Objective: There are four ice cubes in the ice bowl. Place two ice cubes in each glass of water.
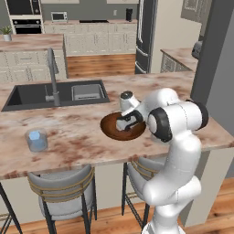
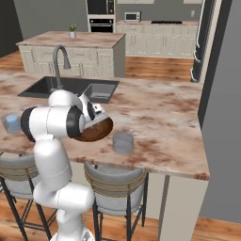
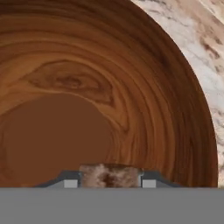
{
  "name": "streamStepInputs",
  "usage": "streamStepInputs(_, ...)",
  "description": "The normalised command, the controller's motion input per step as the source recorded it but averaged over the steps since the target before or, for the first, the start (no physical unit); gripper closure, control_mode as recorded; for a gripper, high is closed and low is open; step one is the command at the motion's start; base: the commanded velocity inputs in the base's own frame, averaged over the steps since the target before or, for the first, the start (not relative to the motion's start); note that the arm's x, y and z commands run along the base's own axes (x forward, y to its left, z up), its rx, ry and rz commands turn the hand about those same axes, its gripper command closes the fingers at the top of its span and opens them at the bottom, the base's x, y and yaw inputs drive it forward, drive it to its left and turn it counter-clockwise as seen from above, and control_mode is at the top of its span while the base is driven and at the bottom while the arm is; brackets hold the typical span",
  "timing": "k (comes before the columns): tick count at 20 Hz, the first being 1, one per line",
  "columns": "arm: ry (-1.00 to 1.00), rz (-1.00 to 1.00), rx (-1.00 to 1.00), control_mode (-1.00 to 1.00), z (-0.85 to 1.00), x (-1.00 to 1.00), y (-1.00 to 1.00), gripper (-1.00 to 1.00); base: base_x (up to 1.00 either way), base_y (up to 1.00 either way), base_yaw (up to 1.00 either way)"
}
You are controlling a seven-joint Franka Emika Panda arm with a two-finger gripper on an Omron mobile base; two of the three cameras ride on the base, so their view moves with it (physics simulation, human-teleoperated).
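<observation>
The pincer [image 3: 110,175], low in the wide dark wooden ice bowl [image 3: 144,87], pinches a small pale translucent cube [image 3: 110,174], probably light, stiff and slippery, best squeezed across flat opposite faces.

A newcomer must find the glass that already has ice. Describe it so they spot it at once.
Start at the dark sink in the marble counter. Nearer the stools, close to the counter's front edge, stands a short clear glass. Unlike the other glass beside the wooden bowl, it holds a pale-blue cube.
</observation>
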Motion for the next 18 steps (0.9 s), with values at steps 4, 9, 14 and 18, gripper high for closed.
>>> streamStepInputs(4, 0.0, -0.02, 0.1, -1.0, 0.96, -0.51, -0.04, 1.0, 0.0, 0.0, 0.0)
streamStepInputs(9, 0.0, -0.13, 0.01, -1.0, 1.0, -0.75, -0.19, 1.0, 0.0, 0.0, 0.0)
streamStepInputs(14, 0.0, -0.24, 0.0, -1.0, 0.86, -0.84, -0.3, 1.0, 0.0, 0.0, 0.0)
streamStepInputs(18, -0.14, -0.25, 0.01, -1.0, 0.42, -0.81, -0.44, 1.0, 0.0, 0.0, 0.0)
